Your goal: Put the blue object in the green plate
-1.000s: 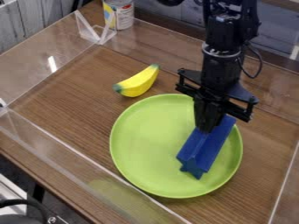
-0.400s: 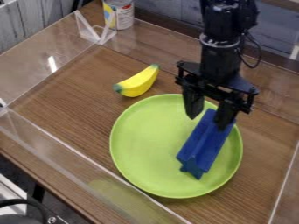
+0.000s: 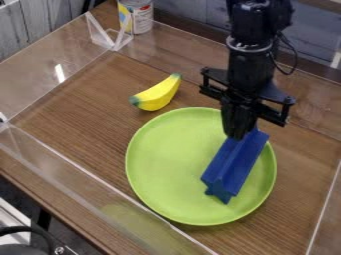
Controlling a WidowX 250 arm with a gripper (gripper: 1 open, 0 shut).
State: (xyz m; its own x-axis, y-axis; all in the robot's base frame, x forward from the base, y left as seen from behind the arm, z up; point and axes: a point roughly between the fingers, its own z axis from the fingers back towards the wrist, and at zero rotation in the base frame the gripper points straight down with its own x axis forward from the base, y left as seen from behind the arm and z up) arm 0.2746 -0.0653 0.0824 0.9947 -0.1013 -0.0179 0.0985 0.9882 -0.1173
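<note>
the blue object lies inside the green plate, on its right half. one end is near the plate's front rim and the other reaches toward the far right rim, so the goal looks met as things lie. the tool points straight down over that far end of the bar, its fingers drawn together with no gap showing. whether they touch the bar i cannot tell, but the bar rests on the plate rather than hanging, so nothing seems carried. the yellow banana sits on the counter just beyond the plate's far left rim. a straight lift away from the plate seems the sensible next move, to avoid nudging the bar.
</note>
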